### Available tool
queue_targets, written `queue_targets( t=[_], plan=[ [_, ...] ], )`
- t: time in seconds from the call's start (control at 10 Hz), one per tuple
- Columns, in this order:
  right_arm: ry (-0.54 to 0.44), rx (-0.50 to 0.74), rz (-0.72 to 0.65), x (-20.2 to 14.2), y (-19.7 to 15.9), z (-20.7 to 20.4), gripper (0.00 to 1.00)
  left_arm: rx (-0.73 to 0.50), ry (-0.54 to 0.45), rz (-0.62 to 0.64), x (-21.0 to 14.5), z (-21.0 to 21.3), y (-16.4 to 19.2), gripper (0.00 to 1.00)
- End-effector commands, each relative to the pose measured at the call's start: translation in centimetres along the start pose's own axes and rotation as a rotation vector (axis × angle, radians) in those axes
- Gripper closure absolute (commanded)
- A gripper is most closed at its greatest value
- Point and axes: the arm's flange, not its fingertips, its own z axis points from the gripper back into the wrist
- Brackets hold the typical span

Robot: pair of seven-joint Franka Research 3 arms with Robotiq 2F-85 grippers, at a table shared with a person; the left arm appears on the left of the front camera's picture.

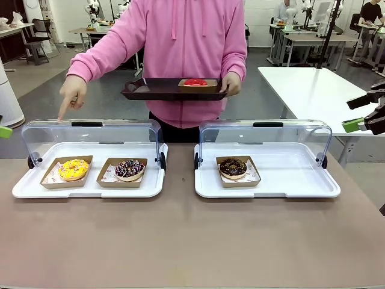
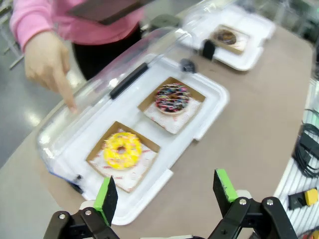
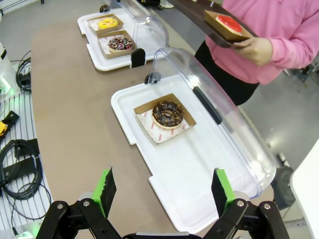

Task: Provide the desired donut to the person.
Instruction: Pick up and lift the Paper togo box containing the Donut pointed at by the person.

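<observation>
Near the table's (image 1: 180, 241) far edge, the left tray (image 1: 90, 193) holds the left-end donut (image 1: 73, 169) and the second donut (image 1: 130, 169) side by side. To its right, the right tray (image 1: 289, 177) holds the lone donut (image 1: 233, 168). Behind, the person (image 1: 180, 36) holds a serving tray (image 1: 150, 91) bearing the fourth donut (image 1: 195, 82).

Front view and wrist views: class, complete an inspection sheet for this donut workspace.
Surface: brown table carrying a left tray and a right tray, clear covers raised.
Job's things: yellow donut and sprinkled chocolate donut in the left tray; chocolate donut in the right tray; the person points a hand down at the left cover, behind the yellow donut, and holds a dark tray with a red donut.
Clutter: nothing seen.
Grippers: left gripper and right gripper open, holding nothing.
Cables: black cables beside the table.
Surroundings: white table, workbenches behind.
</observation>
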Motion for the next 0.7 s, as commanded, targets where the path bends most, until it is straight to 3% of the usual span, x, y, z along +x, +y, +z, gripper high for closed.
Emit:
queue_targets(
  t=[0.0, 0.2, 0.3, 0.5, 0.6],
  plan=[
    [-0.006, 0.005, -0.005, -0.1, 0.0, -0.1, 0.00, -0.139, 0.136, -0.234, 0.4, 1.1, 0.8, 0.00],
    [-0.006, 0.005, -0.005, -0.1, 0.0, -0.1, 0.00, -0.270, 0.341, -0.543, -0.1, 1.0, 0.4, 0.00],
    [-0.006, 0.005, -0.005, -0.1, 0.0, -0.1, 0.00, -0.308, 0.401, -0.603, 0.0, -0.2, -0.4, 0.00],
    [-0.006, 0.005, -0.005, -0.1, 0.0, -0.1, 0.00, -0.563, 0.314, -0.634, -1.7, -4.1, 0.0, 0.00],
    [-0.006, 0.005, -0.005, -0.1, 0.0, -0.1, 0.00, -0.381, 0.372, -0.532, -0.1, -1.2, -1.5, 0.00]
  ],
)
